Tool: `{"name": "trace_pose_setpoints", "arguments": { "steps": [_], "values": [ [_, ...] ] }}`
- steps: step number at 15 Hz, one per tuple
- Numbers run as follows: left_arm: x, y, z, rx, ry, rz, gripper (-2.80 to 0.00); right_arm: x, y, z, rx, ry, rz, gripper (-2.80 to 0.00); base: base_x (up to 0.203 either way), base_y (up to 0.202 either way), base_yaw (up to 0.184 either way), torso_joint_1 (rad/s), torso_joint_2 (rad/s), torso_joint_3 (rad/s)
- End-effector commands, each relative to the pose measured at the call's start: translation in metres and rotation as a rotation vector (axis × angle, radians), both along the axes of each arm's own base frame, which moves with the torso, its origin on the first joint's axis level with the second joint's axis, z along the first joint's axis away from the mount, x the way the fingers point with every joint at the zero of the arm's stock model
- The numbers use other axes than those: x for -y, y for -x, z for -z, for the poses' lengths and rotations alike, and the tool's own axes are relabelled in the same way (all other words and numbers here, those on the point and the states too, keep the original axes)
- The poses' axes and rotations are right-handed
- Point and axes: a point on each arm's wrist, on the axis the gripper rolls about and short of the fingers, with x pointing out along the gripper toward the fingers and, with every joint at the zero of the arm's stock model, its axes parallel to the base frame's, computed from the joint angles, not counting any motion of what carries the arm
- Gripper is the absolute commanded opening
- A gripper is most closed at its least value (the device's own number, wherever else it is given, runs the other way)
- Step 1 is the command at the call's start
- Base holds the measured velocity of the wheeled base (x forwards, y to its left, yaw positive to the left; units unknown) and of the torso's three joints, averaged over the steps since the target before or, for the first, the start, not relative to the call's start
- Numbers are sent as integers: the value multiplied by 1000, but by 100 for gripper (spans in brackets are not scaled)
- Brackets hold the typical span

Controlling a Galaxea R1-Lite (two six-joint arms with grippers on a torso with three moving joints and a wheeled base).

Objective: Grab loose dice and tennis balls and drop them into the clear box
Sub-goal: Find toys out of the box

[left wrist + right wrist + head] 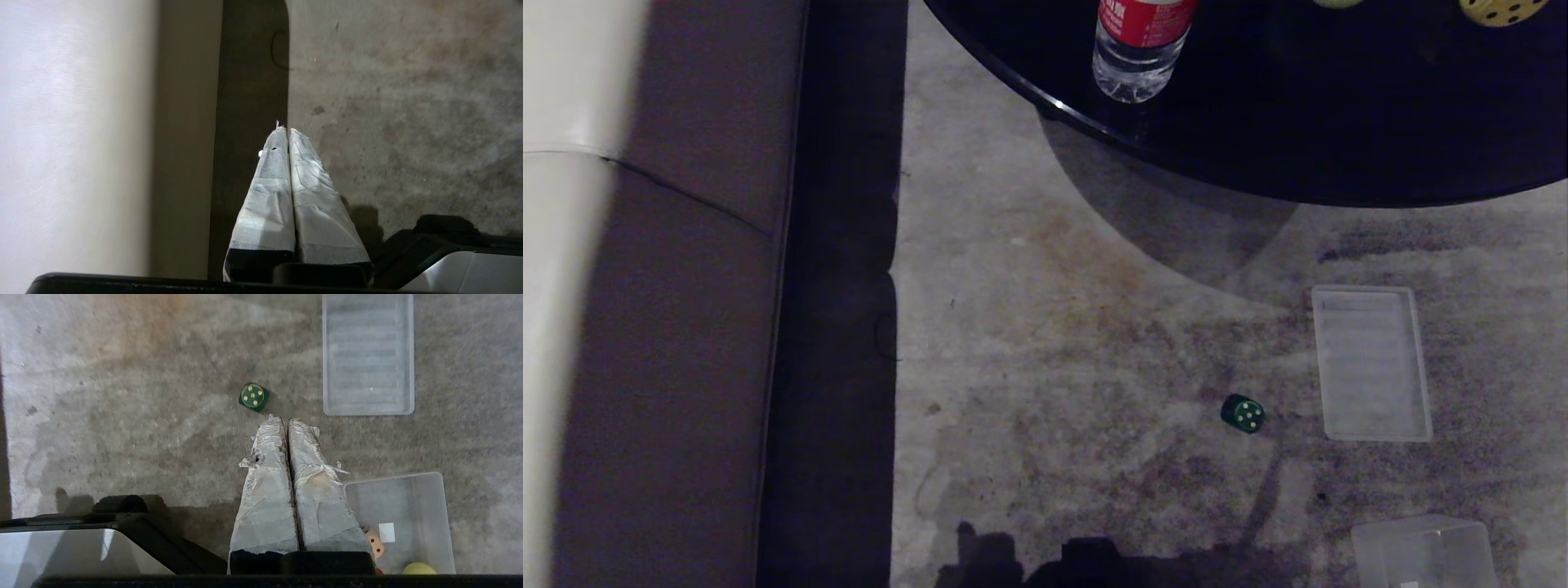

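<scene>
dark green die with pale pips, red-labelled bottle

Dim room, stained grey carpet.
Brown sofa along left w/ dark base strip; round glossy black table at far right, casting shadow on carpet. Low light.

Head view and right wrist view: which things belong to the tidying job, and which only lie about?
Job: dark green die; yellow die; tennis ball; clear box, a beige die inside.

Lying about: ribbed lid; water bottle; black table.
</scene>
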Motion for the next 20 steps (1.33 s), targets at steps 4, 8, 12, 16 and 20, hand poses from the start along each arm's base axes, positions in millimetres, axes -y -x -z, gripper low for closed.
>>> {"name": "trace_pose_setpoints", "arguments": {
  "steps": [4,8,12,16,20],
  "values": [
    [0,0,0,-3,0,0,-280,0,-1,3,-7,0,0,-280,0,0,0,3,0,-196],
    [0,0,1,-3,0,0,-280,0,-1,3,-7,0,0,-280,0,0,0,5,5,-195],
    [0,0,1,-3,0,-1,-280,0,-1,3,-8,0,-2,-280,0,0,0,1,3,-201],
    [0,0,0,-2,0,-2,-280,0,-1,3,-8,-3,1,-280,0,0,0,4,7,-198],
    [0,0,0,-1,5,-2,-280,0,-1,3,-8,1,-2,-280,0,0,0,3,-1,-167]
  ]
}}
